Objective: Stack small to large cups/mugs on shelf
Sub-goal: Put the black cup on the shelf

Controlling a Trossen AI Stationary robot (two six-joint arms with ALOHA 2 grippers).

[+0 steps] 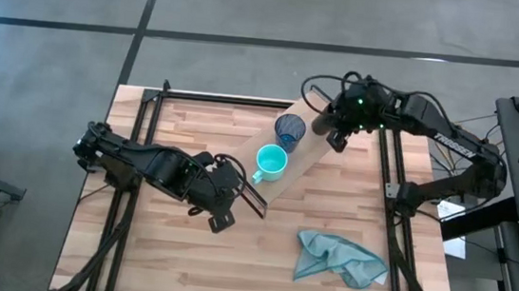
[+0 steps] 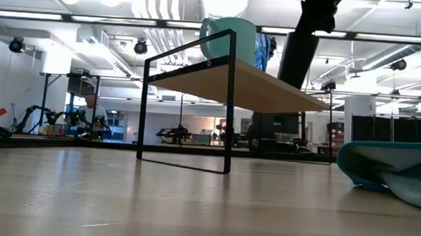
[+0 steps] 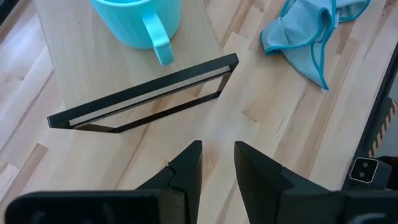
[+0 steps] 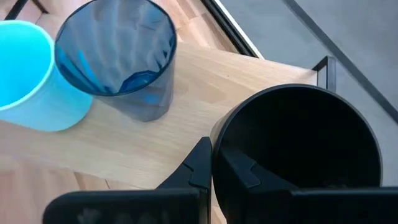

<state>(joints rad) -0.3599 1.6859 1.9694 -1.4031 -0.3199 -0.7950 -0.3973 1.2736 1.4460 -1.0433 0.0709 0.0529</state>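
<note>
We note a slatted wooden tabletop (image 1: 181, 262) on a grey floor; in the low view an open workshop hall with ceiling lights lies behind it, and a person sits far off at about 9 o'clock of that picture.

High view, going left to right. The left arm lies across the table at roughly 8 o'clock of the table's centre. The left gripper (image 1: 224, 194) sits just off the near end of the shelf (image 1: 309, 150), not touching it. In the left wrist view its fingers (image 3: 186, 171) stand slightly apart with bare wood between them, grasping nothing.

The shelf runs diagonally from centre toward 1 o'clock, its light plank carried on black wire-frame ends. On it, nearest the left gripper, we record the teal mug (image 1: 271, 162), upright, handle pointing toward 8 o'clock. Just beside it toward 1 o'clock stands the dark-blue tumbler (image 1: 290, 129), upright, mouth open upward; we cannot tell whether the two touch.

Further toward 2 o'clock, the right gripper (image 1: 334, 134) is at the far end of the shelf and grips the black cup (image 4: 298, 155) by its rim, one finger (image 4: 198, 163) outside the wall. The cup is tilted over the plank's end; contact with the plank we cannot tell.

At 5 o'clock a crumpled teal cloth (image 1: 339, 258) lies on the table, well apart from the shelf.
</note>
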